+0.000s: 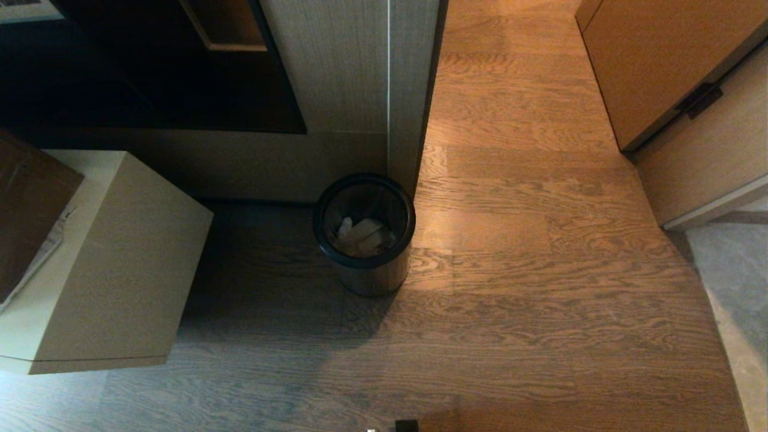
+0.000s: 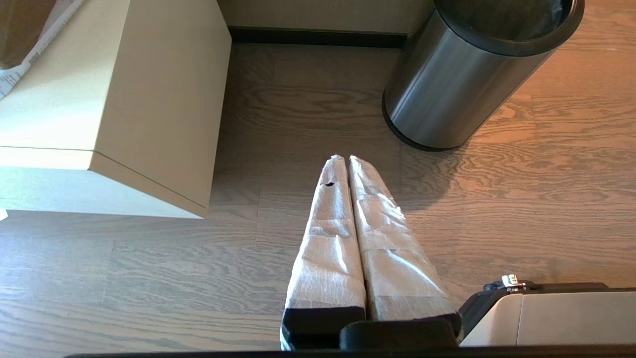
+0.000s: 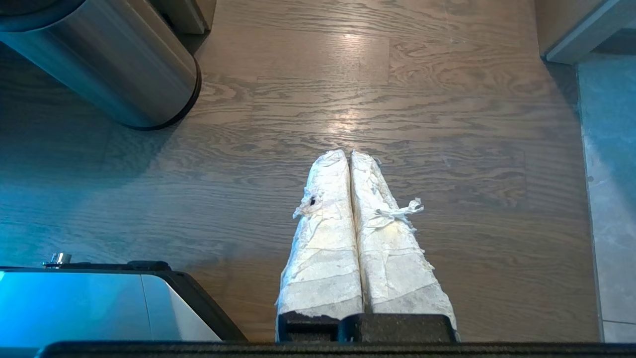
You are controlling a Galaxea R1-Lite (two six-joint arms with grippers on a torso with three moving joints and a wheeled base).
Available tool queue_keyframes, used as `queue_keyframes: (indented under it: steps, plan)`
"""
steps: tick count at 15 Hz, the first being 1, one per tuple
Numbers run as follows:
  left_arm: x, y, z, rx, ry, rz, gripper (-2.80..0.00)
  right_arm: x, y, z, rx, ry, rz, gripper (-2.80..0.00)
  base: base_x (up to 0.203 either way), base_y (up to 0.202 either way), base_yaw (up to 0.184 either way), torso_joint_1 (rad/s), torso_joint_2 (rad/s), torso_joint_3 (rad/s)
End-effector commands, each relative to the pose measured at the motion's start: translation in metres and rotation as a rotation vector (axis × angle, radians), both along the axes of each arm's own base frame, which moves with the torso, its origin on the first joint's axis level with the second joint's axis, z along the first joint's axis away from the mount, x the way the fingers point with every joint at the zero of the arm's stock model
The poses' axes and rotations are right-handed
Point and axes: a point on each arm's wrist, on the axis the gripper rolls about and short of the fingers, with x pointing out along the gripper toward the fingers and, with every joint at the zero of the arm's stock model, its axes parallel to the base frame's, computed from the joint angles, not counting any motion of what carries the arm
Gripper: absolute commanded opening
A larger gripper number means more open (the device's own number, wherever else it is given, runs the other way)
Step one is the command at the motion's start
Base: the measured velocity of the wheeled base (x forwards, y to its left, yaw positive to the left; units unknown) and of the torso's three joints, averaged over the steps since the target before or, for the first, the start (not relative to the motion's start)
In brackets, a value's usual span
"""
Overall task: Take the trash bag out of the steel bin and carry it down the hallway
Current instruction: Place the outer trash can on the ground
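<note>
The steel bin (image 1: 365, 234) stands on the wooden floor against a wall corner, dark brushed metal with a thick black rim. Inside it lies the trash bag (image 1: 362, 236), with pale paper scraps showing. The bin also shows in the left wrist view (image 2: 457, 84) and the right wrist view (image 3: 107, 64). My left gripper (image 2: 343, 158) hangs over bare floor short of the bin, its taped fingers pressed together and empty. My right gripper (image 3: 346, 151) is likewise shut on nothing, above the floor to the bin's right. Neither arm appears in the head view.
A beige cabinet block (image 1: 102, 264) stands left of the bin with papers on top. Wooden cupboard doors (image 1: 672, 72) line the right side. A wood-floored passage (image 1: 510, 90) runs ahead between the wall and the cupboards. Grey stone tile (image 1: 738, 282) begins at the right.
</note>
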Motion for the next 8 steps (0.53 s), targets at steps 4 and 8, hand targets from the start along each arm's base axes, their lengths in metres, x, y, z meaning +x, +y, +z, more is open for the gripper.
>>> queue_keyframes:
  steps: [4, 8]
  plan:
    - [0.001, 0.000, -0.003, -0.001, 0.010, 0.000, -2.80, 0.000, 0.000, 0.000, -0.022, 0.000, 0.008, -2.80, 0.000, 0.000, 0.000, 0.000, 0.00, 0.000]
    - [0.001, 0.000, -0.003, -0.001, 0.010, 0.000, -2.80, -0.007, 0.000, 0.051, -0.028, -0.066, 0.014, -2.80, 0.000, 0.000, 0.000, 0.000, 0.00, 0.000]
